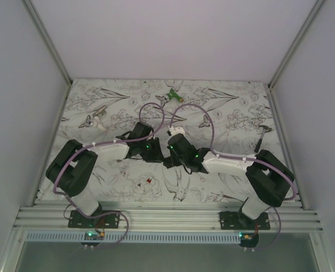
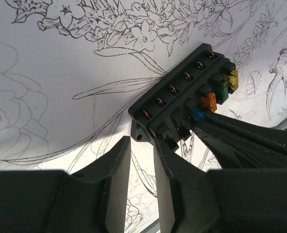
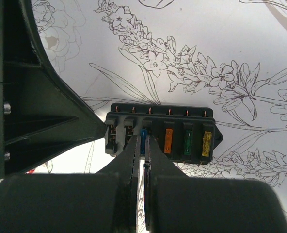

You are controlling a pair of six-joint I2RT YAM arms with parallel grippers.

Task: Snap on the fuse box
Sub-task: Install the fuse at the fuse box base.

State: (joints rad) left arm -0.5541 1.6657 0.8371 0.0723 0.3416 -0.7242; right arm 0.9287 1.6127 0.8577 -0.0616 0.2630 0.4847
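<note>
The fuse box [image 3: 158, 115] is a black oblong block lying on the flowered cloth, with orange, green and yellow fuses seated in its right-hand slots. My right gripper [image 3: 144, 138] is shut on a small blue fuse [image 3: 143, 136] that stands at the third slot from the left. In the left wrist view the fuse box [image 2: 182, 92] runs away diagonally, with the blue fuse [image 2: 197, 115] pinched by the other arm's fingers. My left gripper [image 2: 140, 140] has its jaws parted at the box's near end tab, and only cloth shows between them. From above, both grippers meet mid-table and hide the box.
A green-and-white gadget [image 1: 170, 96] lies at the back of the cloth. A tiny red fuse [image 1: 149, 181] lies near the front, between the arms. A small white object [image 1: 97, 116] sits at the left and a dark one [image 1: 262, 131] at the right edge.
</note>
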